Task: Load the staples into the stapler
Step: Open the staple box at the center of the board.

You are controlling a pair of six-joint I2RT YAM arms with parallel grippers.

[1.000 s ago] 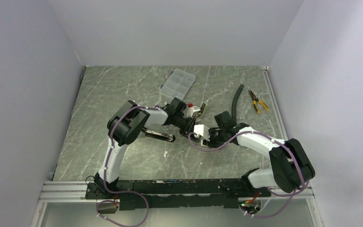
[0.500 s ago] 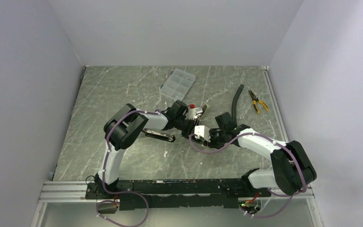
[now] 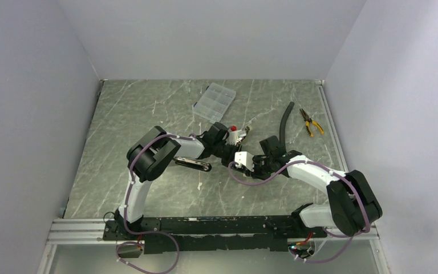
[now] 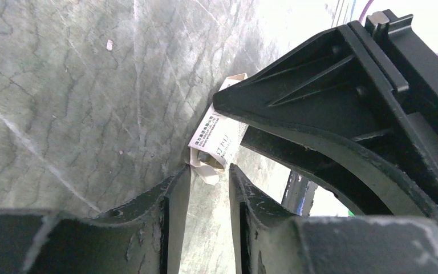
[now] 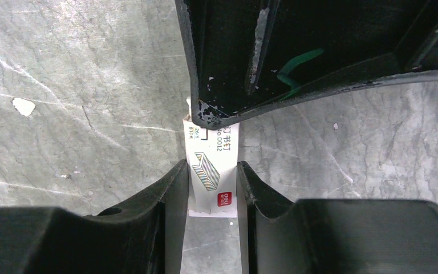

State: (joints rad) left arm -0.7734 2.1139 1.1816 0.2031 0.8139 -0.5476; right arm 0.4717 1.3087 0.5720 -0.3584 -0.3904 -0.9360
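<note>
A small white cardboard staple box with a red mark [image 5: 211, 184] hangs above the grey-green marbled table [image 3: 142, 108], near its middle. The right gripper [image 5: 213, 169] is clenched on it, and its black fingers [image 5: 174, 188] press both long sides. The box's far end is hidden under a finger of the left gripper [image 4: 208, 171]. In the left wrist view, the left fingers [image 4: 174, 194] stand slightly apart with the box's end flap at their tips. I cannot tell whether they pinch it.

The long black glossy stapler [image 3: 193, 165] lies on the table under the left forearm, just left of the grippers. The clear plastic compartment case [image 3: 214, 102] sits near the far edge. The black curved hose [image 3: 286, 123] and yellow-handled pliers [image 3: 311, 122] lie near the right edge. White walls close in three sides. The widest stretch of bare table runs left of the left arm.
</note>
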